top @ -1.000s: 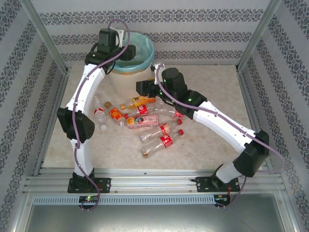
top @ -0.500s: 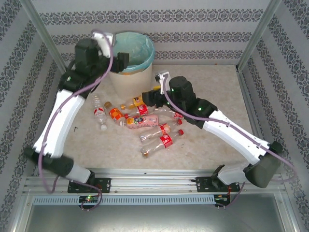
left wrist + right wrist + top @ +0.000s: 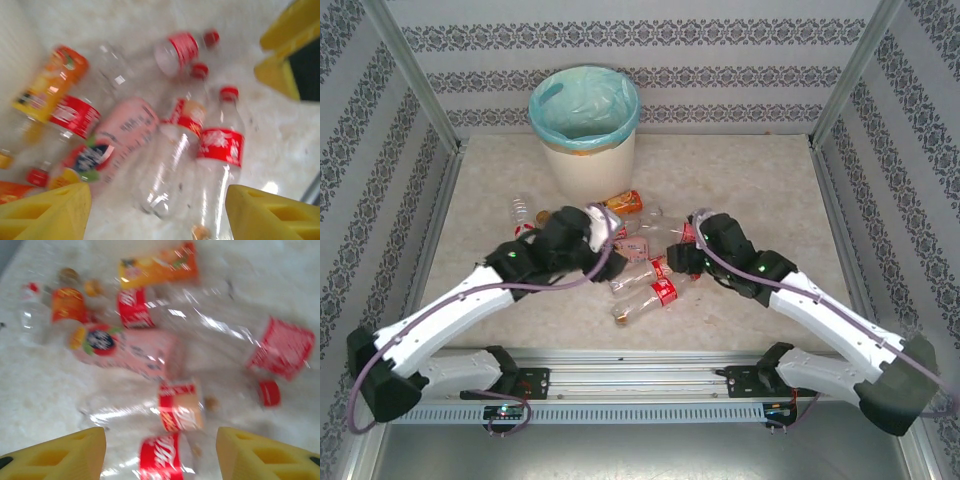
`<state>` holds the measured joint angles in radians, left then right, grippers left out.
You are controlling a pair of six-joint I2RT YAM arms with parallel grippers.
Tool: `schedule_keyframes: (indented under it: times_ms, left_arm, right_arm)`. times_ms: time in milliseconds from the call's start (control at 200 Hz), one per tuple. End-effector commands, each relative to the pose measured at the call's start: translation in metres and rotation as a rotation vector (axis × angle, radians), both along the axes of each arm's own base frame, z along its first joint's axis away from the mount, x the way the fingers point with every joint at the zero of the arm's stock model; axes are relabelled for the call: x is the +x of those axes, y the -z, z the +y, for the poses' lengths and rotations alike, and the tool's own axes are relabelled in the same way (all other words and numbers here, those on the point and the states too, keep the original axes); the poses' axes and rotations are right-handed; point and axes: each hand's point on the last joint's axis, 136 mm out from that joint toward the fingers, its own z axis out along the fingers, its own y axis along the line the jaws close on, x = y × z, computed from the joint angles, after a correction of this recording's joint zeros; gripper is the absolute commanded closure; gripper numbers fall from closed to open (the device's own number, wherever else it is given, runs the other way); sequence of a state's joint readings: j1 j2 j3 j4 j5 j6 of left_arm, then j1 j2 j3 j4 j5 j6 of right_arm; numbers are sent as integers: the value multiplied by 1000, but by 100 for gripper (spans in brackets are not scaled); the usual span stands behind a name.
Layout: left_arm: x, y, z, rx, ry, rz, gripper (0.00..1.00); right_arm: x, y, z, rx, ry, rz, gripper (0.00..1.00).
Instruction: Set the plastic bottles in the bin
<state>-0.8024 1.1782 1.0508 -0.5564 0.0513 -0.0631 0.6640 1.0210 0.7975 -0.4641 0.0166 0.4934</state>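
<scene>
- The plastic bottles (image 3: 638, 262) lie on their sides in a loose heap on the table (image 3: 760, 180), in front of the bin (image 3: 588, 168). None of them is in a gripper.
- The left gripper (image 3: 157, 205) hangs well above the heap's left side. Its yellow fingers (image 3: 47, 212) are spread wide with nothing between them.
- The right gripper (image 3: 160, 440) faces it from the heap's right side, fingers slightly less wide apart and also empty. The two tools are close to each other across the heap.
- Under the left gripper, a red-labelled bottle (image 3: 220, 147) points its cap away from the wrist. Its long axis therefore runs across the line along which the fingers close, and it sits nearer the right-hand finger than the middle.
- Under the right gripper, a cream-and-red-labelled bottle (image 3: 180, 407) lies with its length running side to side, along the closing line rather than across it. The wrist picture is blurred, so this reading may be off.
- On that basis the left gripper seems better placed. A small sideways shift and a descent would let it close across the red-labelled bottle's width, while the right wrist would need to turn first.
- The bin stands beyond the heap, slightly towards the left arm's side, so a bottle picked up by that arm has the shorter way to go.
</scene>
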Motion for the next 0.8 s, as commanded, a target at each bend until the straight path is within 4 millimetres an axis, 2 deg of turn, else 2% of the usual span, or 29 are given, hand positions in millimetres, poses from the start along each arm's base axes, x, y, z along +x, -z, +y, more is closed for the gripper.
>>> schedule_keyframes:
  times_ms: [0,125,265,435,580,794]
  left_arm:
    - [-7,20,-23,52,21,60,28]
    - [-10,50,-53,142,78,152,28]
    - [-13,83,-77,231,117,246,27]
    - [-17,113,-102,284,147,338,29]
    - [-15,133,-114,320,158,372,33]
    - [-15,150,-123,335,166,408,35]
  right_arm:
    - [-8,7,-46,-45,164,8,39]
    - [-15,4,-92,-46,302,-21,39]
    - [-29,11,-115,5,376,35,39]
    - [-51,41,-107,91,368,200,40]
    - [-57,47,-86,179,316,271,40]
    - [-68,70,-88,209,363,322,40]
